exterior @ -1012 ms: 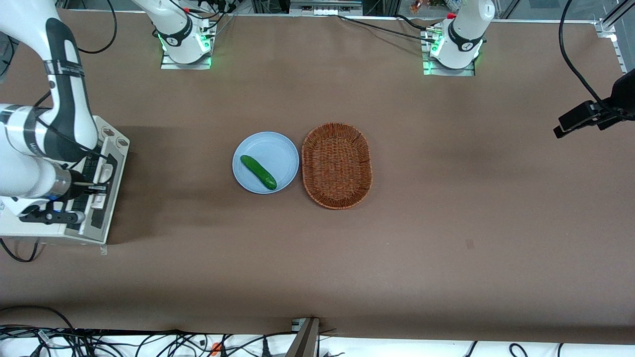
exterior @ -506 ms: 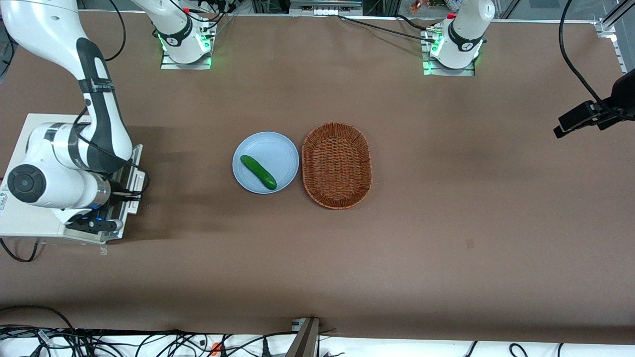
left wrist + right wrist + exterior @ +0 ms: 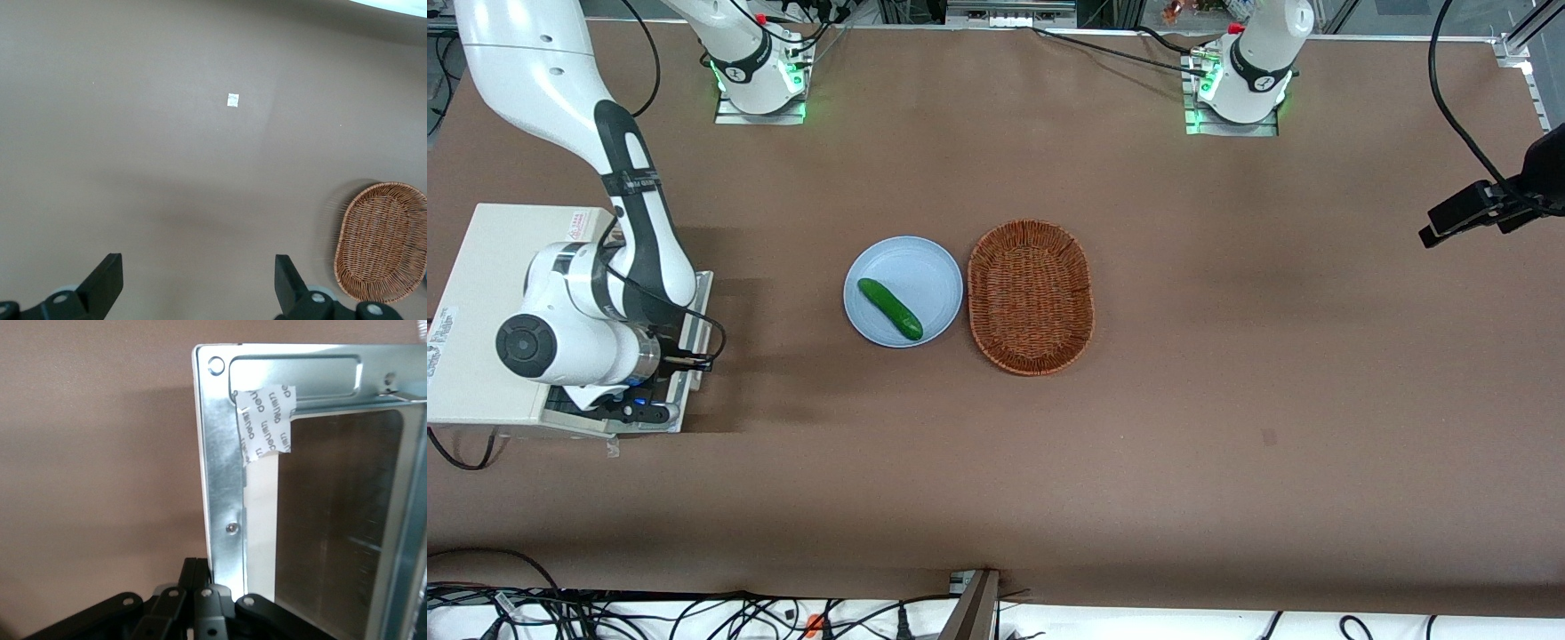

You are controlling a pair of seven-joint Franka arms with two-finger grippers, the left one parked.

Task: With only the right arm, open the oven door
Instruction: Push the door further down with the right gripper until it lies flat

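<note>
The cream-white toaster oven (image 3: 489, 267) stands at the working arm's end of the table. Its oven door (image 3: 698, 307) hangs open, swung out and down toward the middle of the table. The right arm (image 3: 631, 222) bends over the oven, and its gripper (image 3: 680, 360) is at the door's free edge. In the right wrist view the door's shiny inner frame (image 3: 223, 487) and dark glass (image 3: 333, 520) face the camera. The gripper (image 3: 201, 577) has its black fingers pressed together right at the frame's edge. The silver bar handle is hidden.
A light blue plate (image 3: 938, 267) with a green cucumber (image 3: 889, 308) sits mid-table, beside a woven basket (image 3: 1032, 296), which also shows in the left wrist view (image 3: 383, 240). A piece of printed tape (image 3: 263, 420) sticks to the door frame. Cables run along the table's near edge.
The right arm has moved toward the middle of the table and the door has swung further out and down with it. More of the oven's top shows now.
</note>
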